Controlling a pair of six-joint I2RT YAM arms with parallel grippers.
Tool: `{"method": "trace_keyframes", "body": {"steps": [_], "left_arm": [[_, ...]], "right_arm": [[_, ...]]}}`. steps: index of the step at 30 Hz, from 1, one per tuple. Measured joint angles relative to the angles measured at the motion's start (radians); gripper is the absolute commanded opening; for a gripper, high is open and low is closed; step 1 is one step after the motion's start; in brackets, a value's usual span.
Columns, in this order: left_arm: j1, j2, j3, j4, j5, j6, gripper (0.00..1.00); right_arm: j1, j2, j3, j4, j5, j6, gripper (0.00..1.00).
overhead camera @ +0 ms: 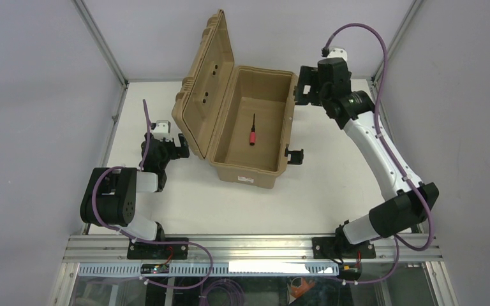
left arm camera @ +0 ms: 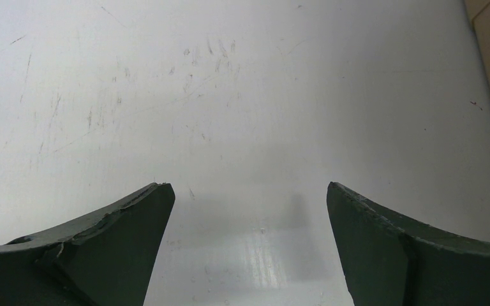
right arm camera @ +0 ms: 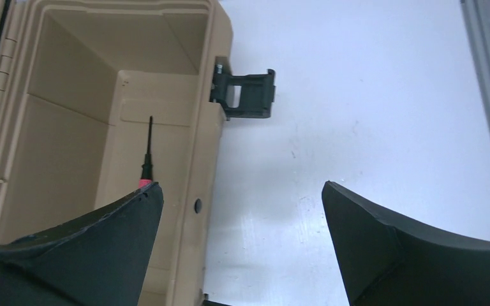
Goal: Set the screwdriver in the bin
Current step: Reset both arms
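Note:
The tan bin [overhead camera: 274,118] stands open in the middle of the table, its ribbed lid [overhead camera: 205,76] tilted up on the left. The screwdriver [overhead camera: 253,132] with red handle and thin black shaft lies on the bin's floor. In the right wrist view its shaft [right arm camera: 148,143] shows inside the bin [right arm camera: 194,153], its handle partly behind my left finger. My right gripper [overhead camera: 304,86] is open and empty, beside the bin's far right corner; it also shows in its wrist view [right arm camera: 242,191]. My left gripper [overhead camera: 177,145] is open and empty over bare table left of the bin, as in its wrist view [left arm camera: 249,191].
Black latches hang open on the bin's right side [overhead camera: 295,155], one seen in the right wrist view [right arm camera: 245,94]. A white label [overhead camera: 247,178] is on the bin's near side. Grey walls and a metal frame rail [overhead camera: 249,245] bound the white table [overhead camera: 332,185].

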Motion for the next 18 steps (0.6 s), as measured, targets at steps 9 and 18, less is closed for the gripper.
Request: {"method": "trace_keyframes", "body": {"steps": [9,18], "left_arm": [[0.000,0.000,0.000,0.000,0.000,0.000,0.99],[0.000,0.000,0.000,0.000,0.000,0.000,0.99]], "right_arm": [[-0.006,-0.195,-0.239,0.118,0.037,-0.064,1.00],[-0.008,-0.357,-0.453,0.240,0.060,-0.076,1.00]]}}
